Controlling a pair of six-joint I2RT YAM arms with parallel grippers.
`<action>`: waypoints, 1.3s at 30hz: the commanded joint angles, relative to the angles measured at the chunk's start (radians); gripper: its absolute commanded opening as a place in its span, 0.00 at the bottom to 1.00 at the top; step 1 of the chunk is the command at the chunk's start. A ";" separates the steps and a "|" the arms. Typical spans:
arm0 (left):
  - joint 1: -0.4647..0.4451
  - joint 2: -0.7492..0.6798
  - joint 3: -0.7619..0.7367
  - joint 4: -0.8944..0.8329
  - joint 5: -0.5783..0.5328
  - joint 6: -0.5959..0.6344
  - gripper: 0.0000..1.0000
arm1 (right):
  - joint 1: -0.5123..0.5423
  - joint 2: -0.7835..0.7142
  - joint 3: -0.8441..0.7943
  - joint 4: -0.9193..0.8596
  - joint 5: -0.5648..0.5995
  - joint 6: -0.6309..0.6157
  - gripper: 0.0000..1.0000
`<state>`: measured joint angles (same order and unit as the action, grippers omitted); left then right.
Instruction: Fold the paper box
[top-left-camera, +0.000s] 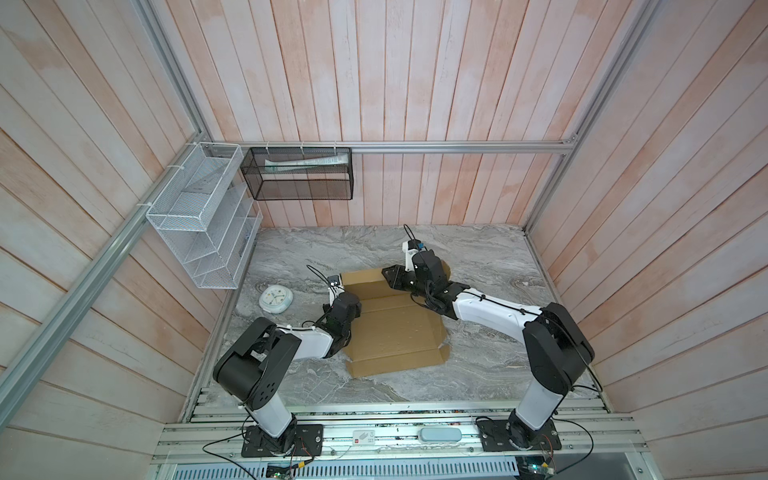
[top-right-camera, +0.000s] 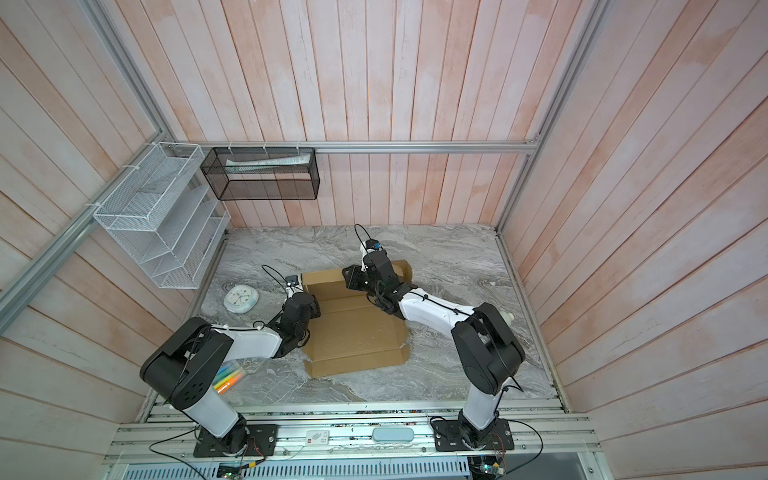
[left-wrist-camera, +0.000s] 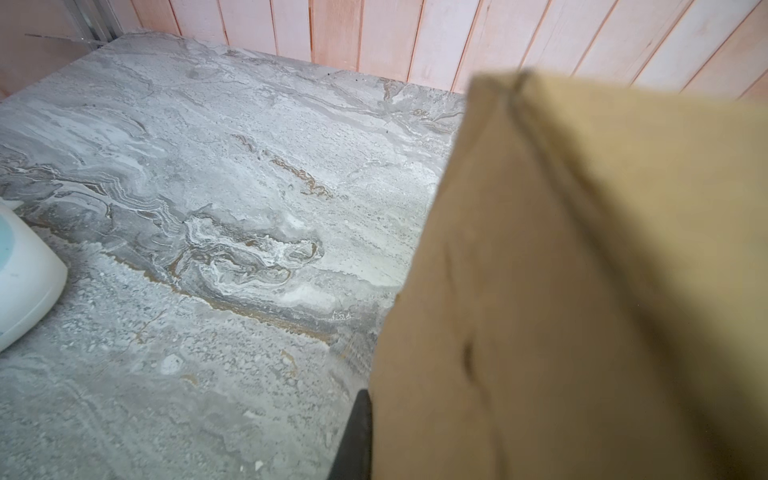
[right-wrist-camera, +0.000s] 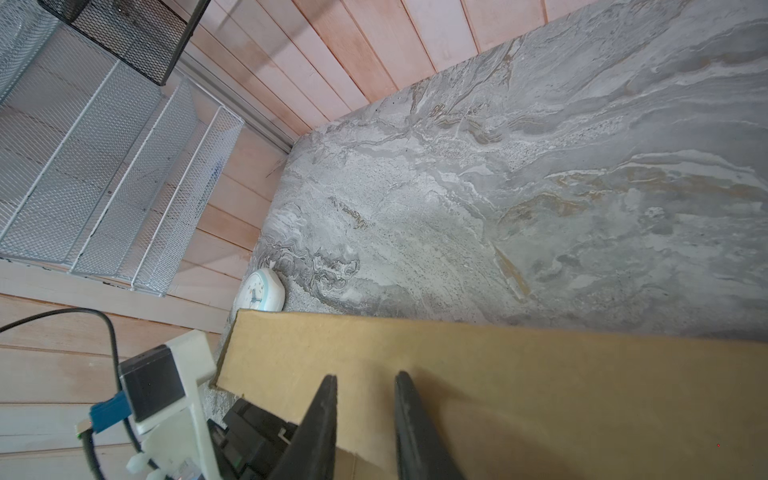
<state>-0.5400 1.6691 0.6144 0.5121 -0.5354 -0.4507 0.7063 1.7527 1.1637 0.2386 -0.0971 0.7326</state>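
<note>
- Left wrist view shows a raised flap of the plain brown corrugated cardboard paper box filling one side. One black finger of the left gripper lies flat against it. The other finger is hidden, so the jaws look pressed together on that flap, though the blur leaves some doubt.
- In both top views the die-cut sheet lies mostly flat in the middle of the grey marbled table, with one arm at its left edge and the other at its far end.
- Right wrist view has the right gripper over the far panel, its jaws spread a little. Cardboard shows in the gap and they clasp nothing.
- First risk: the pinch is thin and close to an edge, so a lift that drags sideways could let the flap slip out and spring back flat.
- Second risk: the table looks smooth and little holds the sheet down. A fold pushed from the left would likely slide the whole sheet rather than bend it at the crease.
- Third risk: if the right fingers press off the score line, the far panel may buckle in the wrong place.
- Fourth risk: the white round clock with a pale blue rim sits near the left arm, where a wide elbow swing could knock it.
</note>
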 joint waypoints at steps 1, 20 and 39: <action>0.005 0.017 0.007 -0.053 -0.035 -0.005 0.04 | 0.004 0.028 -0.006 -0.079 0.030 -0.001 0.27; 0.003 -0.066 -0.034 -0.047 0.002 0.002 0.25 | 0.004 0.012 0.026 -0.099 0.040 -0.016 0.27; 0.008 -0.081 -0.066 0.067 0.048 0.076 0.19 | 0.002 0.011 0.047 -0.114 0.042 -0.022 0.27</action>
<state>-0.5396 1.5696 0.5224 0.5549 -0.4931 -0.3992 0.7063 1.7523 1.1942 0.1905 -0.0776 0.7284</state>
